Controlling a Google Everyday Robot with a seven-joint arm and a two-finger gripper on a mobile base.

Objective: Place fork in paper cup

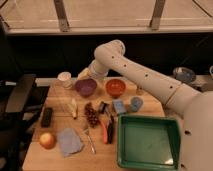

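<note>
Wooden desk (57, 97) in front of a dark window wall, black chair (20, 92) off its left edge. Claw (83, 74) is raised at the back edge, just beside the paper cup (65, 79) near the back-left corner and behind a purple bowl (86, 87); whether it is spread or closed, cannot tell. Fork (90, 140) lies flat near the front edge, between a grey cloth (69, 141) and a green tray (148, 120), well apart from the claw.

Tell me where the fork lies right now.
In the camera view the fork lies near the table's front edge, between the grey cloth and the green tray; the gripper is far back, just behind the purple bowl.
</note>
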